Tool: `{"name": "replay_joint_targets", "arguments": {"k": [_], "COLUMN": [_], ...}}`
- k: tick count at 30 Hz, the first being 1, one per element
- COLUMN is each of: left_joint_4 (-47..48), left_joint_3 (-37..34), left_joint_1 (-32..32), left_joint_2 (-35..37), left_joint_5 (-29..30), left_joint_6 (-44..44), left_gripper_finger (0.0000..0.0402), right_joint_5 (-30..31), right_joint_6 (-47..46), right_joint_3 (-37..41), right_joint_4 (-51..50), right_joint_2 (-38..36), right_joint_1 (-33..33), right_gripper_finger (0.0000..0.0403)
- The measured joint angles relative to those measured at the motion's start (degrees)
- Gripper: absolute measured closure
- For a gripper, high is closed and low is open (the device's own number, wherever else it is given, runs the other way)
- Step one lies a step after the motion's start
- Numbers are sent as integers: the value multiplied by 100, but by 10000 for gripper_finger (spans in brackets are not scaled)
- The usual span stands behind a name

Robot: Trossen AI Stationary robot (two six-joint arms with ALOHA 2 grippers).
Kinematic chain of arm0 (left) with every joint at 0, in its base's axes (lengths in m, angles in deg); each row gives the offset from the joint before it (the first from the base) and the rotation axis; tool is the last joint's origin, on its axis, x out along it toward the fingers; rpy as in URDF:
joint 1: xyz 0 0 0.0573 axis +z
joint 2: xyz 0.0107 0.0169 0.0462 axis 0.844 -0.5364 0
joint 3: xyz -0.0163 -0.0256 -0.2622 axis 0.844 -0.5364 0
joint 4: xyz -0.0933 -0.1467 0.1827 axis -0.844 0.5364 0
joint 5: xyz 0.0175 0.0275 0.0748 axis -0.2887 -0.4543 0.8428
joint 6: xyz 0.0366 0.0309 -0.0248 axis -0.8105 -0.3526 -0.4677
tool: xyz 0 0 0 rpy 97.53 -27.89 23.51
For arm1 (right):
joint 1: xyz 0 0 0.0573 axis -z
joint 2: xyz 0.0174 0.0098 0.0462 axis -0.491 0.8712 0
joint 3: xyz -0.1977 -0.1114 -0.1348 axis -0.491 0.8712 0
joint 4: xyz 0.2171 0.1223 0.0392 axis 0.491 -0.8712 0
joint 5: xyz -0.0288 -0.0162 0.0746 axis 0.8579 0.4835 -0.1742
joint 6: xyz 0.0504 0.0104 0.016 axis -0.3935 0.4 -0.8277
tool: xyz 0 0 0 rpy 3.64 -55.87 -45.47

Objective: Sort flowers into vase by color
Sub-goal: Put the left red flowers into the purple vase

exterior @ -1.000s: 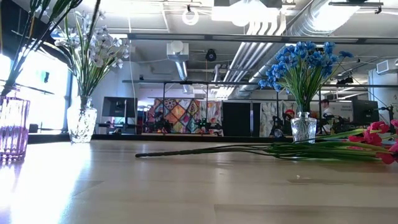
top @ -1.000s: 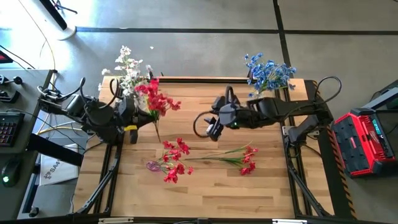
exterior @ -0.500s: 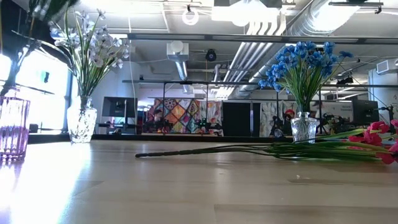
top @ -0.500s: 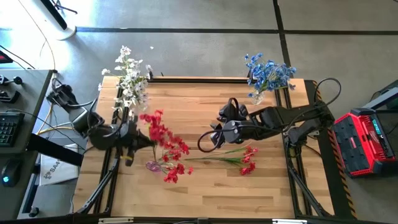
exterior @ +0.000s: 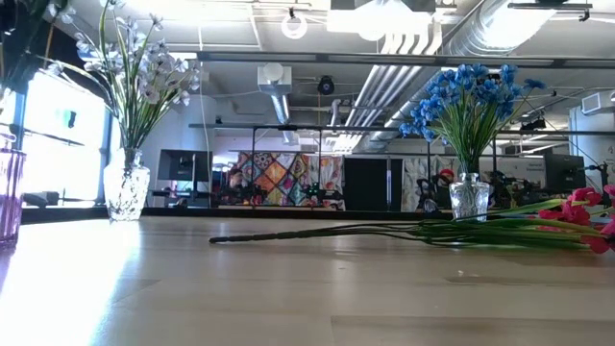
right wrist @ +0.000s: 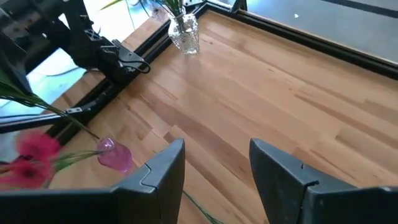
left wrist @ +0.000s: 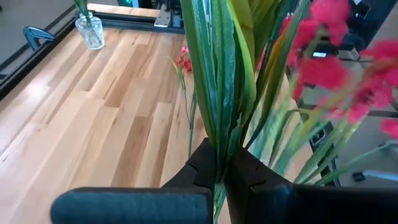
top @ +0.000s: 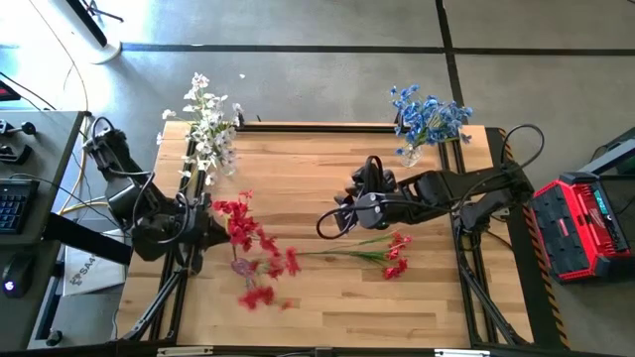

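Observation:
My left gripper is shut on a bunch of red flowers at the table's left side, just above a small purple vase. More red blossoms spread around that vase; whether the held stems reach into it, I cannot tell. One red sprig lies flat on the table, its stem pointing left. My right gripper hovers open over the table's middle, beside that sprig. White flowers and blue flowers stand in glass vases at the far edge. My left gripper pinches the red bunch by its green stems, low down, between the two shut fingers. The fingers lie across the stems. Leaves and red blossoms fan out beyond the fingers, toward the table's right. The bunch is lifted clear of the table.
The white flowers' glass vase stands at the far left corner and the blue flowers' glass vase at the far right. The purple vase is near the left edge. Bare wood lies along the near edge.
My left gripper has carried the red bunch from beside the white flowers toward the near edge, and it now stands at the purple vase. The bunch has tipped to point right. The purple vase has shifted a little leftward. My right gripper has moved slightly toward the near edge.

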Motion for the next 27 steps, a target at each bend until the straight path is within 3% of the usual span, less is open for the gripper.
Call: {"name": "replay_joint_targets", "arguments": {"k": [16,23,27], "left_joint_4": [-34,-1129,-1277], "left_joint_3": [-4,-814,-1149], "left_joint_1": [-601,-817,-865], "left_joint_2": [-51,-54,-51], "left_joint_5": [735,894,897], "left_joint_6": [296,388,559], "left_gripper_finger": [401,401,401], "right_joint_5": [186,183,173], "right_joint_6": [-473,-475,-520], "right_joint_3": [2,0,0], "right_joint_4": [35,35,35], "right_joint_2": [0,0,0], "right_joint_1": [-171,-171,-173], "right_gripper_finger": [236,236,236]}}
